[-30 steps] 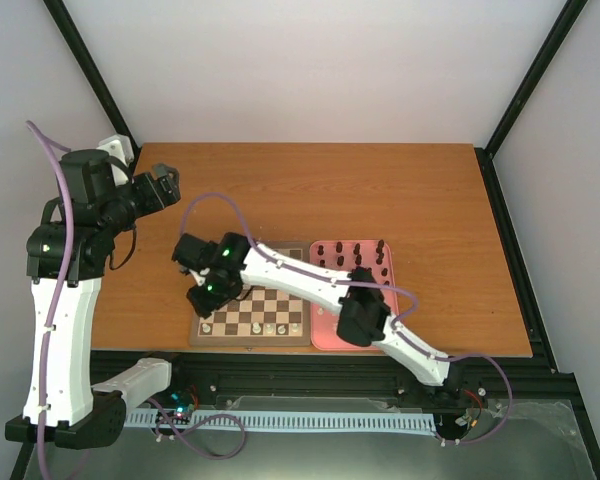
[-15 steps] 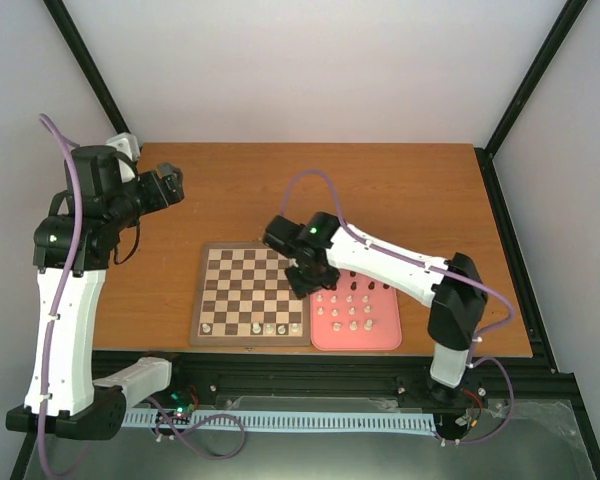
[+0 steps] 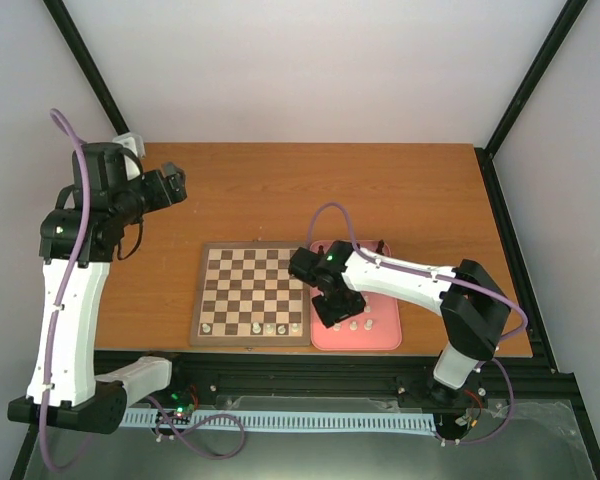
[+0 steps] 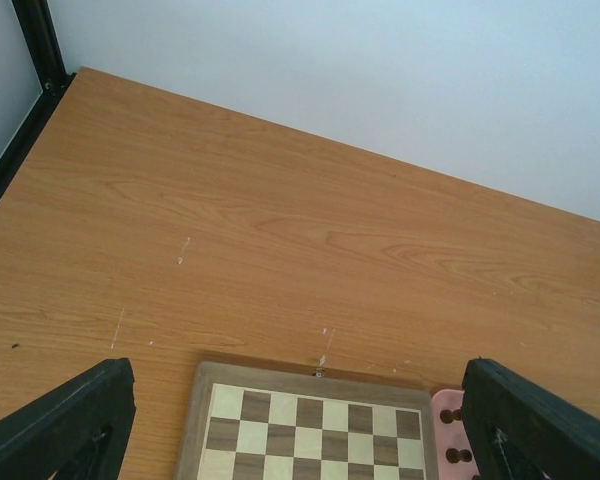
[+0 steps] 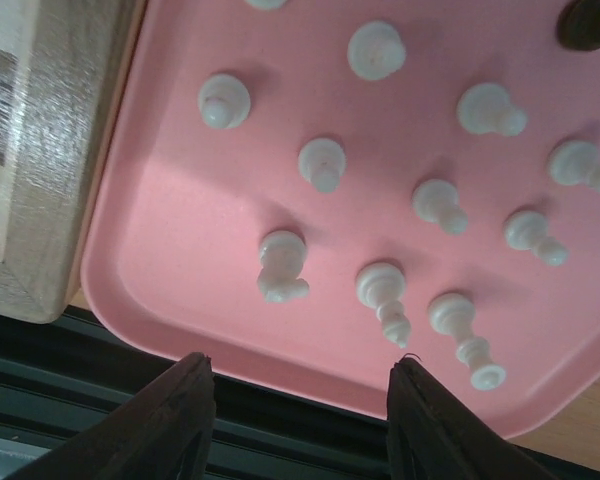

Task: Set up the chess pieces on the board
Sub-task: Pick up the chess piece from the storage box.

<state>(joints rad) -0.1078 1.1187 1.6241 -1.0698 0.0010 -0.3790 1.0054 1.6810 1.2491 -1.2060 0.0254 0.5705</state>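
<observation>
Chess pieces [image 5: 325,163] in cream stand mostly on the pink tray [image 5: 160,300], just right of the board [image 3: 250,290], whose near row carries only a few. I judge I am fetching the next white one: my right gripper [image 5: 298,420] hangs over the tray's near end, jaws part-spread and empty. Next I must choose one piece, centre on it, drop straight and pinch without toppling its close neighbours. My left gripper [image 4: 305,425] is raised over the table [image 4: 280,200], spread wide, empty. A second ago my right arm reached across the board; it has since swung back to the tray.
</observation>
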